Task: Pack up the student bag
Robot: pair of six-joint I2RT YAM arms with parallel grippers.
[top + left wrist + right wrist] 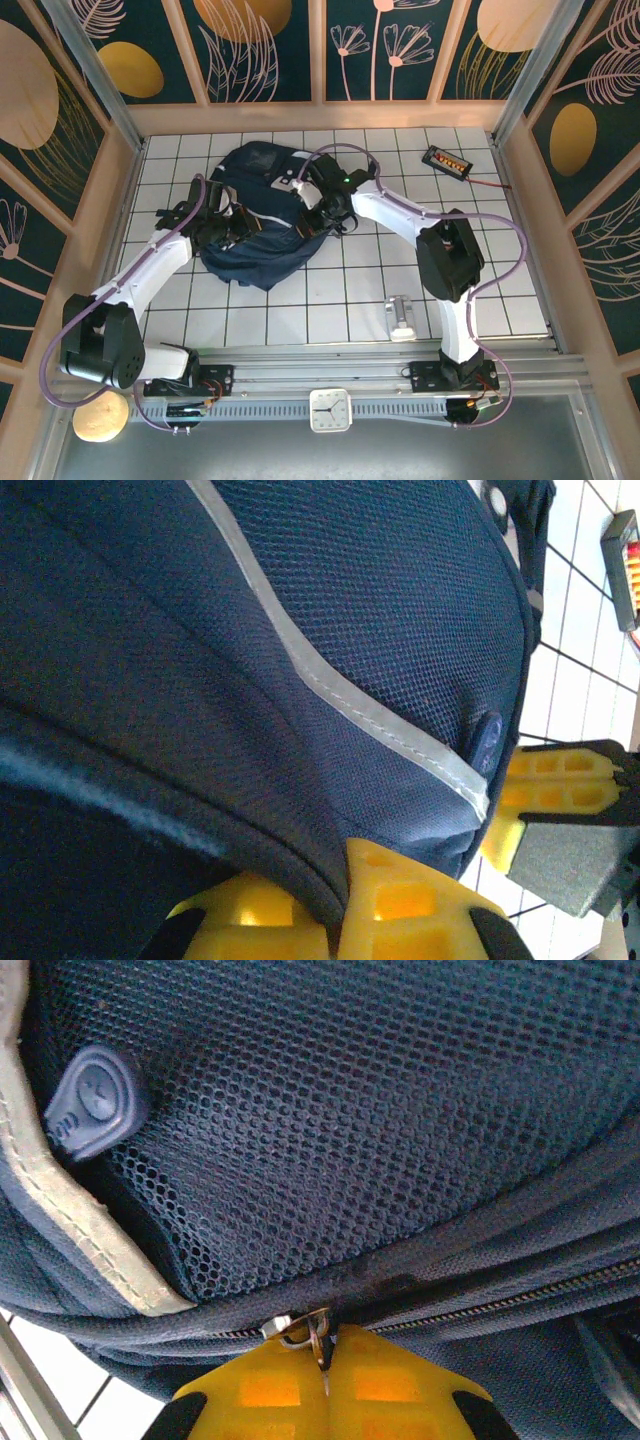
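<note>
The student bag (262, 255), a large navy-blue backpack with grey stripes, lies on the tiled table left of centre. My left gripper (226, 226) is at its left side. In the left wrist view that gripper (345, 875) is shut on a folded seam of the bag's navy fabric (300, 600). My right gripper (322, 196) is at the bag's upper right. Its yellow fingers (325, 1348) are shut on the metal zipper pull (305, 1325), just under a mesh panel (350, 1110). The zipper's teeth run closed to both sides of the pull.
A black device with red and yellow buttons (447, 160) lies at the back right, with a thin cable. A small silver-white object (402, 318) sits near the front edge. Wooden walls enclose the table. A clock (329, 410) lies in front of the arm bases.
</note>
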